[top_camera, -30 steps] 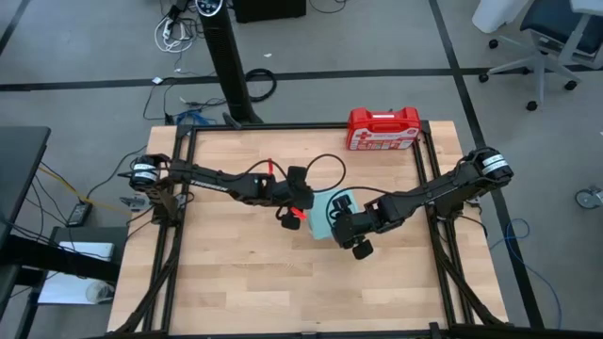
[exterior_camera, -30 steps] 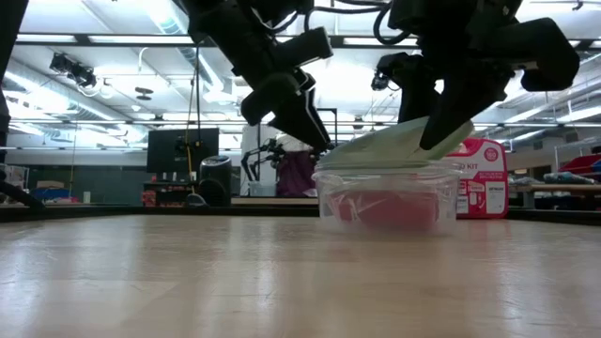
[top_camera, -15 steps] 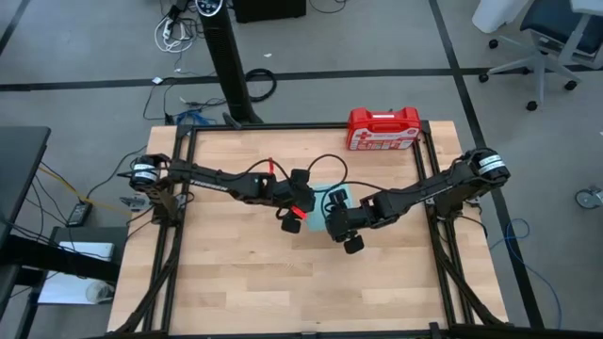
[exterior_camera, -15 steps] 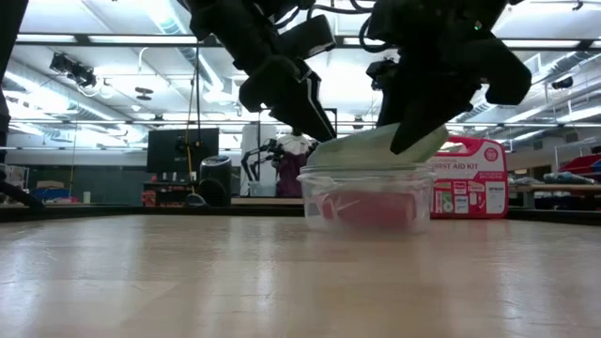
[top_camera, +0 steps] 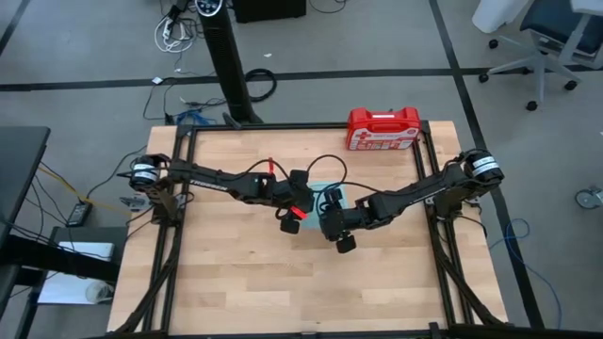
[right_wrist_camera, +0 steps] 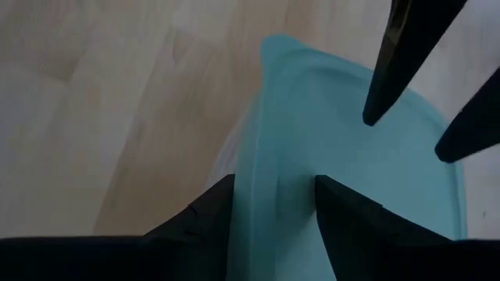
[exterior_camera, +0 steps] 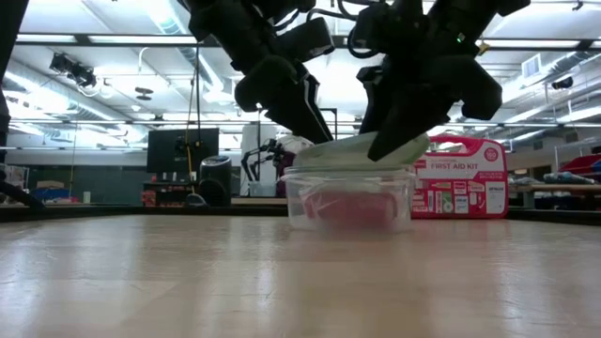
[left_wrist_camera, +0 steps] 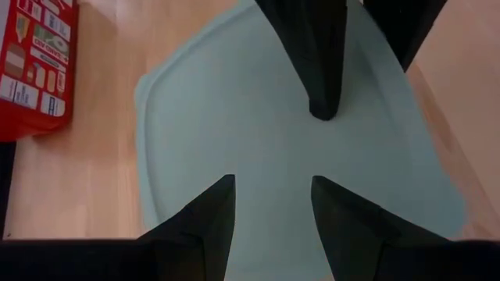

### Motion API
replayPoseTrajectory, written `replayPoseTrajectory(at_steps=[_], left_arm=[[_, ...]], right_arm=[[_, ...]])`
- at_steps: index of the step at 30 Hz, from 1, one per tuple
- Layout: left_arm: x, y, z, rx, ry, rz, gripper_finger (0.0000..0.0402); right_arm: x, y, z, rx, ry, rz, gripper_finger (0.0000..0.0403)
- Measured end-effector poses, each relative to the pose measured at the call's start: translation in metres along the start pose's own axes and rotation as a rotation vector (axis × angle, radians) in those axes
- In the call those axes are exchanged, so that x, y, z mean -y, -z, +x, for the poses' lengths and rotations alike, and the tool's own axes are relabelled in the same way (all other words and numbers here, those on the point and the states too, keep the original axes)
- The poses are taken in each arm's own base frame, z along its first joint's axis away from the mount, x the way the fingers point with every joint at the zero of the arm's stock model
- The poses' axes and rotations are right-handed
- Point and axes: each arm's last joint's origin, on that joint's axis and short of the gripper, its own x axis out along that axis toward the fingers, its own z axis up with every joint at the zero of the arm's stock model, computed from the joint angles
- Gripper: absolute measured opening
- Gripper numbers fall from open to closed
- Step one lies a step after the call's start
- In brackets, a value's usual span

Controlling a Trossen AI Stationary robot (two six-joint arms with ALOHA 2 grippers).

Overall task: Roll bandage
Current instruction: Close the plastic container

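Change since earlier frames: the right gripper (top_camera: 329, 213), the lid (top_camera: 332, 194) it carries and the container (exterior_camera: 348, 199) have shifted toward the left arm's side of the counter (top_camera: 236, 273). In the low view the container now stands further from the first-aid case (exterior_camera: 467, 178), which shows almost whole.
Change, left arm: the left gripper (top_camera: 294, 209) stays where it was, fingers still apart.
Right gripper: fingers part open around the near edge of the pale blue lid; the right wrist view shows the lid edge running between the two dark fingers (right_wrist_camera: 205, 226).
Lid: tilted, its raised side under the right gripper, its other side low over the container's rim, as the low view shows.
Left gripper: open, holding nothing. Its fingers (left_wrist_camera: 205, 226) hang just above the lid's top face, opposite the right gripper's fingertips.
Bandage (exterior_camera: 349, 208): a red mass inside the clear container, resting on its bottom, below the tilted lid. It lies under both grippers and neither touches it. Whether it is rolled cannot be told through the wall.
Container: stands on the counter near its middle, between the two grippers in the high view.
First-aid case: red, upright at the far edge of the counter, well apart from the container.
Counter: pale wood, framed by dark rails.
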Motion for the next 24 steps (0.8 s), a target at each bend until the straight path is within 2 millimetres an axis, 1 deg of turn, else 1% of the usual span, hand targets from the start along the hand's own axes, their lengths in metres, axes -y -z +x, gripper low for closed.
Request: replayPoseTrajectory(at_steps=[7,11,19,24], left_arm=[[0.0003,0.0012,0.0000,-0.013,0.002,0.000,0.0172],[-0.0007,0.0014,0.0001,-0.016,-0.011,0.000,0.0172],[0.0000,0.0016,0.0000,-0.018,-0.008,0.000,0.0172],[0.0011,-0.0014,-0.0027,-0.007,0.076,-0.018,0.0172]], right_arm=[[-0.0002,-0.0004,0.0004,0.004,0.001,0.001,0.0164],[0.0003,-0.0032,0.0003,0.031,0.006,0.043,0.0163],[0.0065,-0.0020,0.0022,0.025,0.019,0.077,0.0162],[0.0090,-0.0007,0.0031,0.016,0.022,0.099,0.0164]])
